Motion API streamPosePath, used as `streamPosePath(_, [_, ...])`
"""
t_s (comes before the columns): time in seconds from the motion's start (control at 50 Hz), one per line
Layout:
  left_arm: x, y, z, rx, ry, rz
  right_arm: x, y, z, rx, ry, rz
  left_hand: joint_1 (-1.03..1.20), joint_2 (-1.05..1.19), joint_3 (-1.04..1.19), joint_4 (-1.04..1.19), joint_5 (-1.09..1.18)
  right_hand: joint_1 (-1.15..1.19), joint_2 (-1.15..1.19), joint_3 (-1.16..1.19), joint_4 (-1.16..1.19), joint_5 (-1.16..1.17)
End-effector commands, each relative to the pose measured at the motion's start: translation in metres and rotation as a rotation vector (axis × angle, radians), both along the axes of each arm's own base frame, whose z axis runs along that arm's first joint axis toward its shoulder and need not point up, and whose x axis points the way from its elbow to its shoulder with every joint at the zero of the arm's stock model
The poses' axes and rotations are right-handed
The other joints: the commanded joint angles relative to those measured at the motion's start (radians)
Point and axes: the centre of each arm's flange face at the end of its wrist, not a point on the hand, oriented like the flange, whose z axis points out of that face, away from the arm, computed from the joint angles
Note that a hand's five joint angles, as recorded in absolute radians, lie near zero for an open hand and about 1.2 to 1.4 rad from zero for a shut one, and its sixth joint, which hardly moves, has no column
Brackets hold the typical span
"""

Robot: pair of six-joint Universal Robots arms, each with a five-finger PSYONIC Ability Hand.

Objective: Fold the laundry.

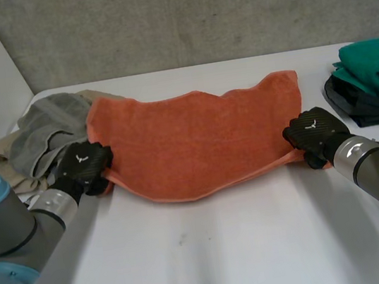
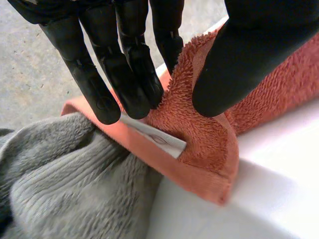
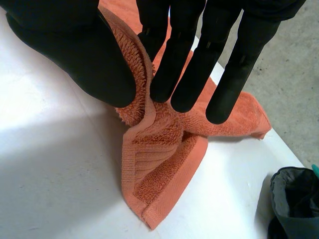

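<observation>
Orange towel [image 1: 197,144] lies spread across the middle of the table [image 1: 227,250]. Left hand [image 1: 84,165] and right hand [image 1: 313,134] each pinch a near corner between thumb and fingers. Risk: shallow hold slipping on lifting; adjoining grey garment [image 1: 49,131] snagging, dragged along.

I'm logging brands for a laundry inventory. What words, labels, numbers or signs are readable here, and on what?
No word or number is readable.
White tag on the orange towel, at the left hand's fingertips: one small reddish mark, too small to read.
Back of the left hand and right hand: a white emblem, no letters.
</observation>
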Motion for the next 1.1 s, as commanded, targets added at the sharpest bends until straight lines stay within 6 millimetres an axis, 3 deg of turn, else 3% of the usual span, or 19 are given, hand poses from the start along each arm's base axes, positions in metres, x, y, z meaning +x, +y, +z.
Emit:
streamPosePath(0.02, [-0.003, -0.004, 0.011, 0.067, 0.093, 0.016, -0.004, -0.002, 0.007, 0.020, -0.003, -0.018, 0.270, 0.206, 0.209, 0.199, 0.257, -0.159, -0.217, -0.225, -0.233, -0.214])
streamPosePath(0.08, [-0.002, -0.003, 0.011, 0.073, 0.086, 0.019, -0.017, -0.010, 0.025, 0.038, -0.017, -0.061, 0.270, 0.206, 0.209, 0.199, 0.257, -0.353, -0.411, -0.419, -0.428, -0.408])
streamPosePath(0.24, [0.000, 0.003, 0.020, 0.064, 0.085, 0.019, -0.040, -0.034, 0.074, 0.110, -0.080, -0.118, 0.270, 0.206, 0.209, 0.199, 0.257, -0.451, -0.509, -0.516, -0.525, -0.506])
streamPosePath(0.28, [0.000, 0.006, 0.022, 0.061, 0.084, 0.018, -0.045, -0.039, 0.076, 0.126, -0.088, -0.126, 0.270, 0.206, 0.209, 0.199, 0.257, -0.448, -0.506, -0.513, -0.522, -0.503])
streamPosePath(0.4, [-0.001, 0.010, 0.032, 0.039, 0.089, 0.014, -0.051, -0.054, 0.062, 0.211, -0.153, -0.180, 0.270, 0.206, 0.209, 0.199, 0.257, -0.439, -0.497, -0.505, -0.513, -0.494])
streamPosePath(0.54, [0.000, 0.014, 0.041, 0.018, 0.093, 0.013, -0.052, -0.046, 0.036, 0.365, -0.356, -0.286, 0.270, 0.206, 0.209, 0.199, 0.257, -0.448, -0.506, -0.513, -0.522, -0.502])
streamPosePath(0.76, [-0.001, 0.012, 0.048, -0.004, 0.098, 0.010, -0.049, -0.048, 0.007, 0.355, -0.464, -0.323, 0.270, 0.206, 0.209, 0.199, 0.257, -0.483, -0.541, -0.549, -0.557, -0.538])
streamPosePath(0.92, [-0.002, 0.007, 0.055, -0.029, 0.103, 0.008, -0.035, -0.056, -0.016, 0.321, -0.449, -0.343, 0.270, 0.206, 0.209, 0.199, 0.257, -0.451, -0.509, -0.516, -0.525, -0.506])
streamPosePath(1.04, [-0.003, 0.005, 0.059, -0.032, 0.106, 0.022, -0.027, -0.062, -0.031, 0.286, -0.431, -0.348, 0.270, 0.206, 0.209, 0.199, 0.257, -0.255, -0.313, -0.320, -0.329, -0.310])
streamPosePath(1.06, [-0.004, 0.005, 0.059, -0.032, 0.106, 0.023, -0.026, -0.063, -0.031, 0.282, -0.434, -0.346, 0.270, 0.206, 0.209, 0.199, 0.257, -0.135, -0.193, -0.200, -0.209, -0.190])
streamPosePath(1.08, [-0.005, 0.005, 0.060, -0.031, 0.105, 0.026, -0.026, -0.065, -0.031, 0.272, -0.436, -0.345, 0.270, 0.206, 0.209, 0.199, 0.257, 0.269, 0.211, 0.204, 0.195, 0.214])
streamPosePath(1.1, [-0.007, 0.006, 0.061, -0.029, 0.103, 0.031, -0.025, -0.065, -0.029, 0.263, -0.438, -0.341, 0.270, 0.206, 0.209, 0.199, 0.257, 0.273, 0.215, 0.208, 0.199, 0.218])
